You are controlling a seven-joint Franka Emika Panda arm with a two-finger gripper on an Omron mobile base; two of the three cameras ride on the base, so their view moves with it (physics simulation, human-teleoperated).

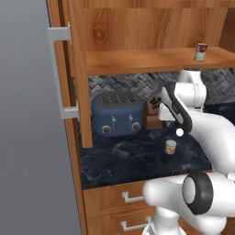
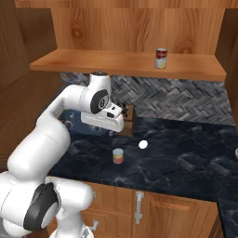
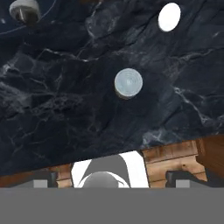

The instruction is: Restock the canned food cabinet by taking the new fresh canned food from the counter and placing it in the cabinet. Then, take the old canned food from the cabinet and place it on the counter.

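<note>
Gripper (image 3: 112,179) fingers spread wide, holding nothing, low in the hand view. Yellow-green can (image 1: 170,147) stands on counter (image 1: 119,160), centre-right of frame; red-and-white can (image 1: 200,52) upper right on cabinet shelf (image 1: 137,60)

yellow-green can (image 2: 118,156), red-and-white can (image 2: 161,58), blue-black marbled counter (image 2: 186,158), blue toaster (image 1: 116,114)
</note>
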